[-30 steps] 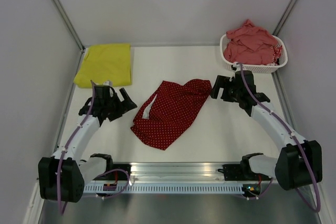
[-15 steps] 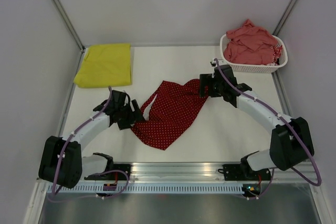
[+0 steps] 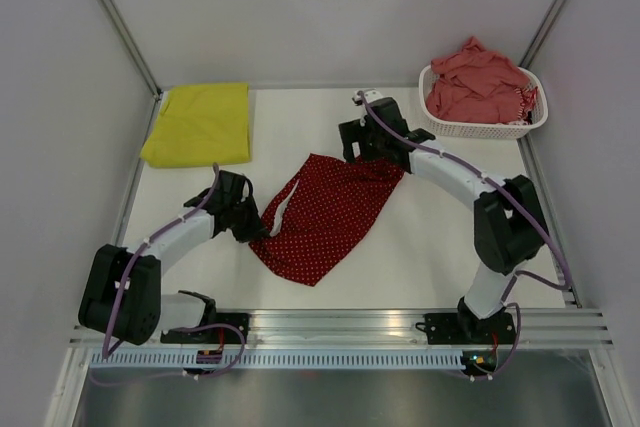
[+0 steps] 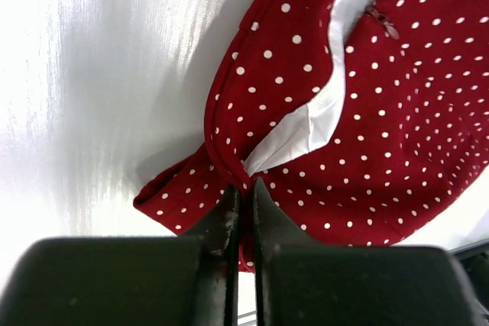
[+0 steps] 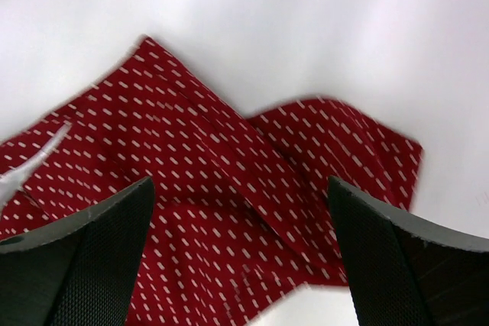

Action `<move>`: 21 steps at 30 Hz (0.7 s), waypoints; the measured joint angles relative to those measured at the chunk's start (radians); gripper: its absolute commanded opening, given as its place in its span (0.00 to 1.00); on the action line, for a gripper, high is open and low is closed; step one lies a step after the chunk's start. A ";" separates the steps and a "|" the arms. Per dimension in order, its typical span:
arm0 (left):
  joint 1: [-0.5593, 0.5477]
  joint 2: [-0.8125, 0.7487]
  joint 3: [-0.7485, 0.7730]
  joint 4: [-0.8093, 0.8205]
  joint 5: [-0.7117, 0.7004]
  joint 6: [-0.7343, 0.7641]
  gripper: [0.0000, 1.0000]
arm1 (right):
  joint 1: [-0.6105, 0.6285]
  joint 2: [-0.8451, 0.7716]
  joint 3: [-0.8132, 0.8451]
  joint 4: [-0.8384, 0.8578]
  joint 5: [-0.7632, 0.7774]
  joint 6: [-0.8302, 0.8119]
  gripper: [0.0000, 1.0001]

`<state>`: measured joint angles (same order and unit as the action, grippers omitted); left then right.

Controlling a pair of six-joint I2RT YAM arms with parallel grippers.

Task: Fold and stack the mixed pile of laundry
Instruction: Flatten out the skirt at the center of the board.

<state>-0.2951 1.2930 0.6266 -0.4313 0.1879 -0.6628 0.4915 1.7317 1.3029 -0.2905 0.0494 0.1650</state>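
Observation:
A dark red white-dotted cloth (image 3: 325,212) lies crumpled in the middle of the table, its white lining (image 4: 306,127) showing at a slit. My left gripper (image 3: 256,229) is shut on the cloth's left edge (image 4: 229,177), with a fold of fabric pinched between the fingertips. My right gripper (image 3: 352,152) hangs open over the cloth's far right corner (image 5: 336,143), its fingers (image 5: 84,250) wide apart and nothing between them. A yellow-green garment (image 3: 198,123) lies folded flat at the back left. Salmon-pink clothes (image 3: 475,82) fill the basket, with a red-white striped piece (image 3: 524,99) at its right side.
The white perforated basket (image 3: 480,129) stands at the back right corner. Grey walls close the table on three sides. A metal rail (image 3: 340,332) with the arm bases runs along the near edge.
My left gripper moved right to the cloth's left edge and shut on it. My right arm swung left and back from near the basket to above the cloth's far corner, still open.

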 measured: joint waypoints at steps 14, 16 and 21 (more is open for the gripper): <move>-0.004 -0.049 0.000 0.000 0.006 0.001 0.02 | 0.159 0.539 0.526 -0.007 -0.048 -0.129 0.97; -0.004 -0.049 0.000 -0.001 0.006 0.001 0.02 | 0.158 0.580 0.546 -0.009 -0.048 -0.128 0.94; -0.005 -0.049 0.001 -0.001 0.005 0.001 0.02 | 0.152 0.613 0.534 0.003 -0.048 -0.116 0.74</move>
<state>-0.2996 1.2442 0.6273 -0.4320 0.1928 -0.6621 0.6437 2.3447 1.8366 -0.2874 0.0010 0.0490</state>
